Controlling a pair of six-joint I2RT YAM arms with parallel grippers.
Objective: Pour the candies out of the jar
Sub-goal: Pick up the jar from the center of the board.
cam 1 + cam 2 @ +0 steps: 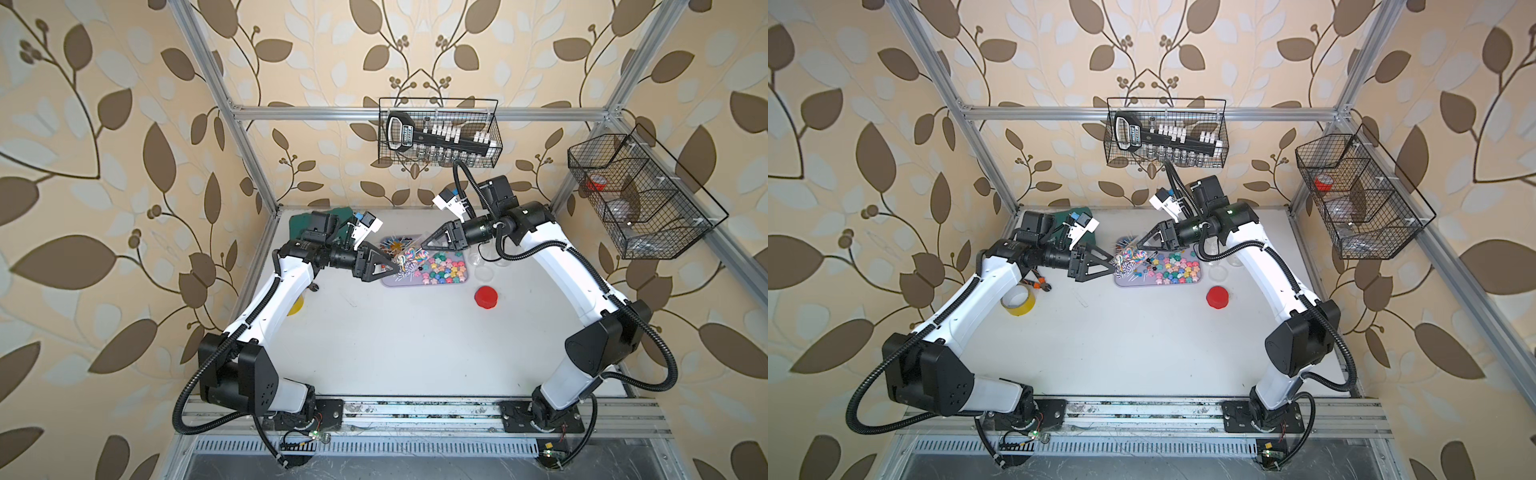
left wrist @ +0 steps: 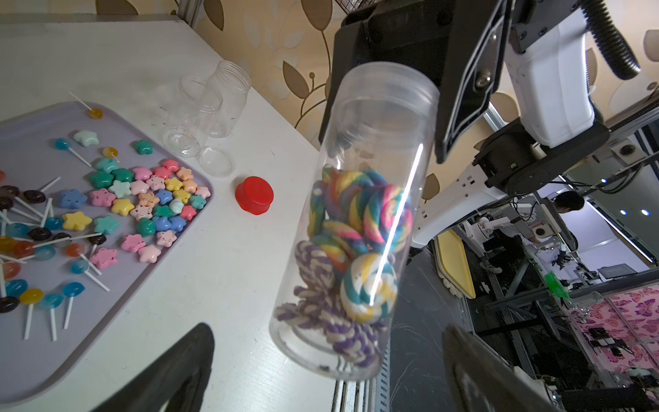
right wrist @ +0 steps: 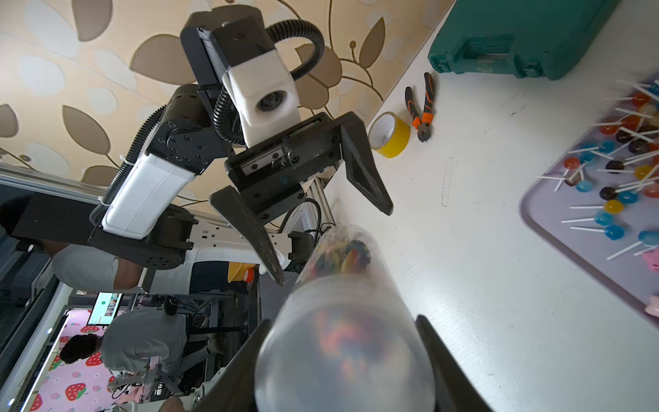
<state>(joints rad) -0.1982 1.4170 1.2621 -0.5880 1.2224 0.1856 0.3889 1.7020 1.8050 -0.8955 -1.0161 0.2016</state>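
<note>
Left of centre in a top view: left gripper (image 1: pixel 1115 266) hangs spread wide with nothing in it. Its jaws sit either side of the jar's low end, and the wrist views show no contact. It is probably staged to steady or take that end for the tip-over.

Centre: tall clear plastic jar (image 2: pixel 385 117), lid off, is tilted in the air above the left end of the flat lilac tray (image 2: pixel 71 356). Rainbow- and purple-swirled lollipops (image 2: pixel 360 221) are piled in its lower end and none are spilling, so this load isn't poured yet. The threaded-looking band is at the high end, so the low end is likely the closed base.

On the tray: round lollipops on white sticks (image 2: pixel 42 249), then pastel star candies (image 2: pixel 142 199).

Right of centre: right gripper (image 1: pixel 424 248), jaws closed partway onto the jar's high end, carries it alone. A wrist roll could then do the pour.

Further right on the white tabletop (image 1: pixel 395 340): round red lid (image 2: pixel 254 195), parked clear of the tray, with two empty clear jars (image 2: pixel 199 117) near it.
</note>
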